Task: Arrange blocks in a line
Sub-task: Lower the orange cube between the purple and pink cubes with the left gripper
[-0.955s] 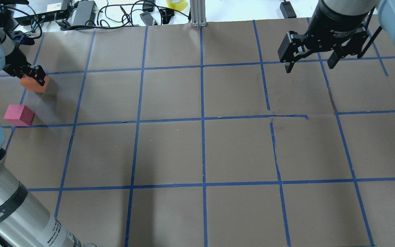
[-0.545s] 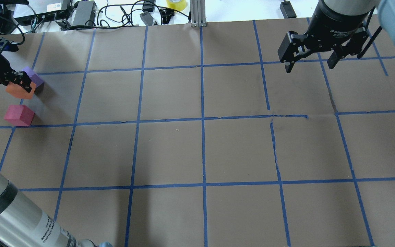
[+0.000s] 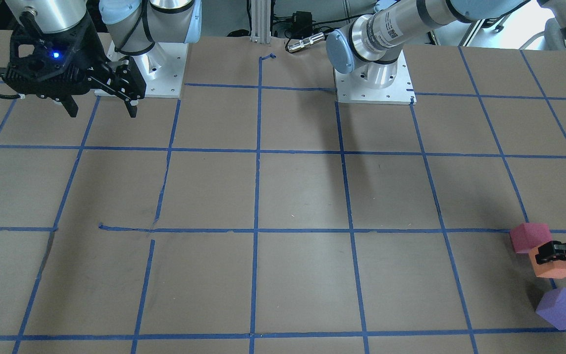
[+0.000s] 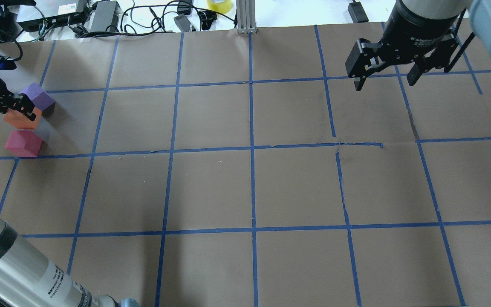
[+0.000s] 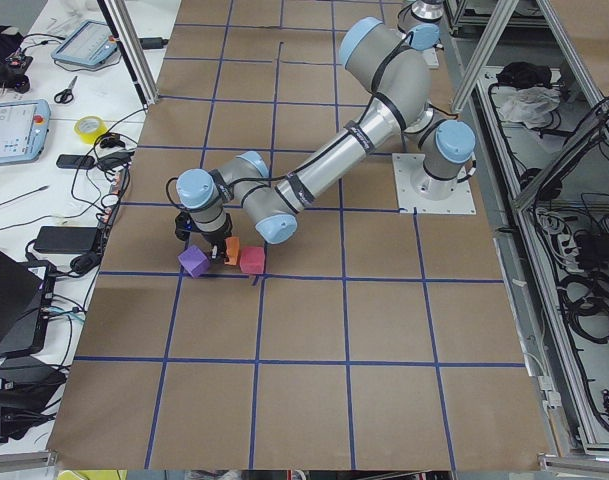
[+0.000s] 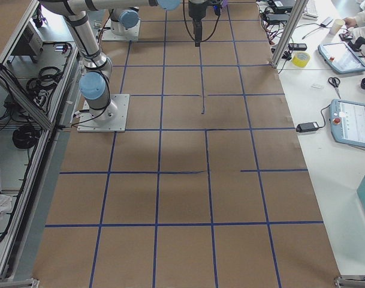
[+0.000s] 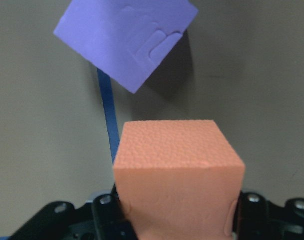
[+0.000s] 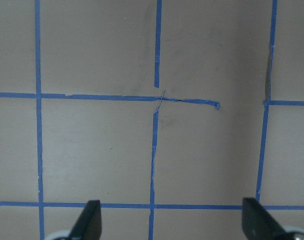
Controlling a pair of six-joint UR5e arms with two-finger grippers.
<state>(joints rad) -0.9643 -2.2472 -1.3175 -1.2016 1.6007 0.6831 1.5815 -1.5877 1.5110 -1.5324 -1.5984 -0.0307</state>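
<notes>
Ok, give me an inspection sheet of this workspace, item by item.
Surface: brown paper gridded with blue tape; one tape line torn and offset right of centre.
Job's things: orange block between purple block and crimson block, in a rough line at the robot's left edge; contact between them unclear.
Clutter: yellow tape roll past the far edge.
Grippers: left gripper shut on orange block; right gripper open, empty, above the paper.
Cables: black cables along the far edge.
Surroundings: teach pendant and scissors on the side bench.
</notes>
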